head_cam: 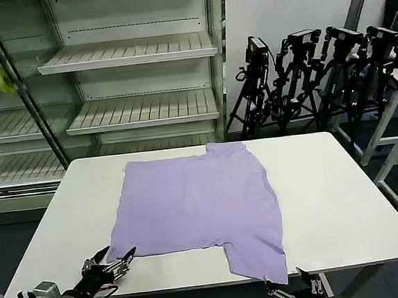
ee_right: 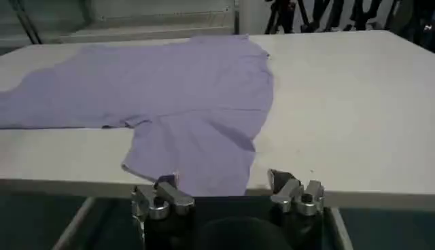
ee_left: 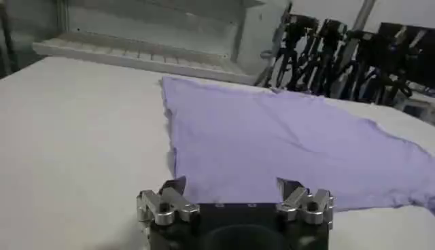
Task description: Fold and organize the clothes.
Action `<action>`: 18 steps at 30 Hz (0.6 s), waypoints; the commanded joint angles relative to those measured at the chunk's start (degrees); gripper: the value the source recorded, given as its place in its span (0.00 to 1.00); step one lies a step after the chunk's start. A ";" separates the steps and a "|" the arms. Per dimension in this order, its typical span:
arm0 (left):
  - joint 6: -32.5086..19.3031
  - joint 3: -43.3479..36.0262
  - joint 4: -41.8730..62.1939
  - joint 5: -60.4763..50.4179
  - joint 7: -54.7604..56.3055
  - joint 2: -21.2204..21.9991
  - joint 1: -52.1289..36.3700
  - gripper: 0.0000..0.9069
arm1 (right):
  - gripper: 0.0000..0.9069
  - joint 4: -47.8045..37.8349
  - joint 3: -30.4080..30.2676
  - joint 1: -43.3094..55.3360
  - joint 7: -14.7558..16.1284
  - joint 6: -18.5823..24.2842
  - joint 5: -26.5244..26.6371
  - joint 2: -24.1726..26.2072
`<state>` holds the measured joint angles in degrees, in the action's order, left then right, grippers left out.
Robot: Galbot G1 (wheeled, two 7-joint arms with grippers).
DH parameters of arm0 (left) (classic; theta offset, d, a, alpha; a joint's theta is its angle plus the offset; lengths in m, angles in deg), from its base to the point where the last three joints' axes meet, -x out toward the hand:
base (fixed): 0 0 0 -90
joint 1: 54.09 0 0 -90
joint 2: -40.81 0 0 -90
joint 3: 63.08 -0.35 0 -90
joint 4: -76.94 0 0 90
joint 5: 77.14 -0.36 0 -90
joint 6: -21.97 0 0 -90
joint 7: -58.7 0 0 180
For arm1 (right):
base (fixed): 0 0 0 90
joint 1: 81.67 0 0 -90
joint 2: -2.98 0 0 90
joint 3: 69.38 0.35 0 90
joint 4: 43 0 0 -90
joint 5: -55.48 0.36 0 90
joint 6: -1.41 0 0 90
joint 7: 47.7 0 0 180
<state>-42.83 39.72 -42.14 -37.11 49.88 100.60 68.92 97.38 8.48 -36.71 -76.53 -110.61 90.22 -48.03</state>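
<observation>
Two pincers wait with jaws apart at the counter's [head_cam: 343,199] near edge. The T-shirt [head_cam: 197,208] lies flat ahead of both: left pincer [head_cam: 116,258] just short of one corner, right pincer [head_cam: 295,288] below the overhanging sleeve. Folding seems unstarted; next, each should probably pinch its nearest edge.

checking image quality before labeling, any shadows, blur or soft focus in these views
Head view: even light, only a faint shadow under the T-shirt edge on the table. Left wrist view: the left end effector is sharp, while the tripods behind look soft. Right wrist view: the right end effector sits dark below the table edge; the shirt folds throw soft shadows.
</observation>
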 commanded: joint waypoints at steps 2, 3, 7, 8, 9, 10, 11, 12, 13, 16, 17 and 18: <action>-0.45 -0.05 2.33 -2.13 -0.47 -0.03 -0.04 1.00 | 1.00 -0.32 -0.29 0.03 0.06 -0.04 -0.14 -0.03; -0.46 -0.12 2.45 -2.21 -0.57 -0.02 0.00 1.00 | 1.00 -0.48 -0.46 0.11 0.06 -0.04 -0.16 -0.03; -0.56 -0.08 2.76 -2.60 -0.95 0.09 0.06 1.00 | 1.00 -1.15 -0.93 0.60 0.08 -0.09 -0.23 -0.02; -0.57 -0.06 2.78 -2.63 -1.01 0.09 0.09 1.00 | 1.00 -1.32 -0.95 0.64 0.10 -0.08 -0.27 -0.03; -0.61 -0.05 2.82 -2.65 -1.03 0.08 0.09 1.00 | 1.00 -1.54 -0.99 0.79 0.11 -0.07 -0.29 0.01; -0.63 -0.03 2.85 -2.66 -1.10 0.11 0.11 1.00 | 1.00 -1.84 -1.06 1.00 0.12 -0.08 -0.28 0.01; -0.62 0.01 2.86 -2.69 -1.14 0.11 0.14 1.00 | 1.00 -1.96 -1.07 1.11 0.13 -0.08 -0.28 -0.01; -0.65 0.03 2.85 -2.71 -1.17 0.12 0.18 1.00 | 1.00 -2.05 -1.12 1.19 0.11 -0.09 -0.27 -0.02; -0.67 0.07 2.79 -2.75 -1.27 0.10 0.26 1.00 | 1.00 -2.08 -1.13 1.23 0.14 -0.11 -0.29 -0.05; -0.77 0.15 2.56 -3.02 -1.49 0.11 0.51 1.00 | 1.00 -2.03 -1.09 1.20 0.25 -0.12 -0.32 -0.04; -0.79 0.16 2.43 -3.14 -1.59 0.11 0.61 0.94 | 1.00 -2.01 -1.06 1.17 0.28 -0.14 -0.31 -0.06; -0.83 0.17 2.29 -3.25 -1.66 0.12 0.67 0.92 | 1.00 -2.02 -1.02 1.16 0.33 -0.14 -0.31 -0.06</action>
<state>-43.69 39.89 -39.91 -39.67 48.43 100.69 69.32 95.65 7.47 -35.70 -76.23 -110.73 89.93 -48.07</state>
